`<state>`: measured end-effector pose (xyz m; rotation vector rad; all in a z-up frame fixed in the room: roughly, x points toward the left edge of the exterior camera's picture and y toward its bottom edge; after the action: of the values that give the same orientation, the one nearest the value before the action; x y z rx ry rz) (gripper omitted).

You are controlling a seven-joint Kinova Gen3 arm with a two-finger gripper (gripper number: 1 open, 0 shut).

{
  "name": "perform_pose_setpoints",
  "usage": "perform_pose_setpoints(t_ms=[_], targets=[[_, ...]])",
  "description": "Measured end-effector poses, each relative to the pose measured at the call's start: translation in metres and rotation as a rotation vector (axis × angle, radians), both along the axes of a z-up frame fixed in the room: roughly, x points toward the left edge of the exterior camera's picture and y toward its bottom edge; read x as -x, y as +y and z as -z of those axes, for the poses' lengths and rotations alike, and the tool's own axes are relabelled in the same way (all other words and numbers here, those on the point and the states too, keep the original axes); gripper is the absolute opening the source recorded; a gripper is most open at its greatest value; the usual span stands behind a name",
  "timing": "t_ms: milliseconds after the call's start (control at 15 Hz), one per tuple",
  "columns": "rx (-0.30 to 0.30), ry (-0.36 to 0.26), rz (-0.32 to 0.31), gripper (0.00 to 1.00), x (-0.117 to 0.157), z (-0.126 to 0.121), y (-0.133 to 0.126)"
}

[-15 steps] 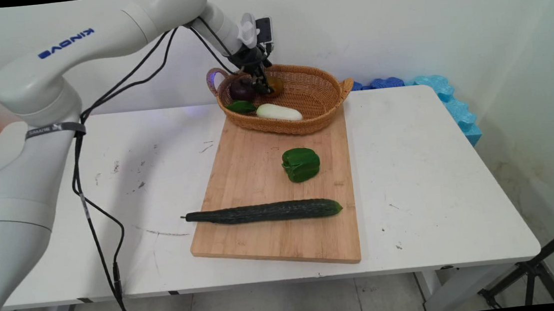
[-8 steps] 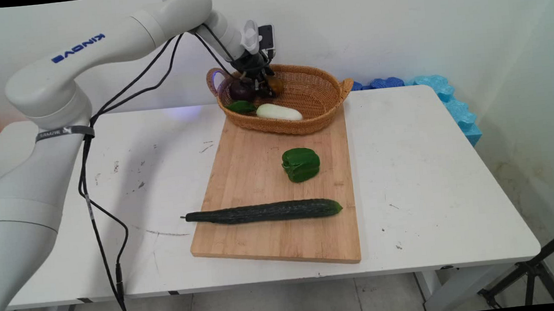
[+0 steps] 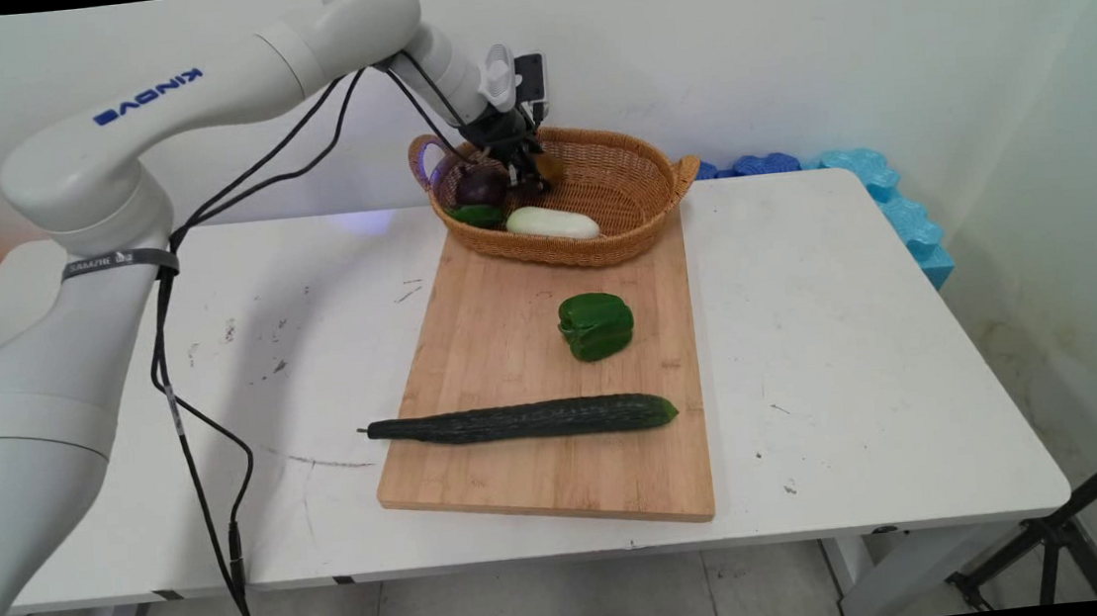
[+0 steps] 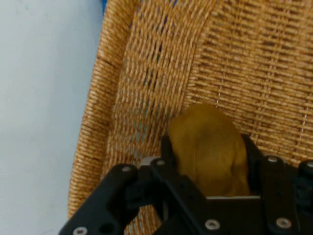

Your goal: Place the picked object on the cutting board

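End effector [image 4: 209, 161] fingers clamp a brown potato [image 4: 210, 147] inside the wicker basket [image 3: 617, 183].

tan woven basket [image 4: 146, 73], perhaps ochre potato [image 4: 210, 147]

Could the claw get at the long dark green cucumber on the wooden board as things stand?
Probably not yet: the claw is shut on a brownish-yellow rounded vegetable inside the woven wicker basket. The long dark green cucumber itself lies uncovered on the wooden cutting board.
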<state>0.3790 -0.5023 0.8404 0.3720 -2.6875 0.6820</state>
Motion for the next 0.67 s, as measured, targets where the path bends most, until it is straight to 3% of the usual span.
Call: perform_pose_setpoints(t_ms=[333, 667], targets=[[0.020, 0.029, -0.019, 0.00, 0.005, -0.029, 0.021], [0.016, 0.093, -0.103, 0.00, 0.003, -0.063, 0.066]])
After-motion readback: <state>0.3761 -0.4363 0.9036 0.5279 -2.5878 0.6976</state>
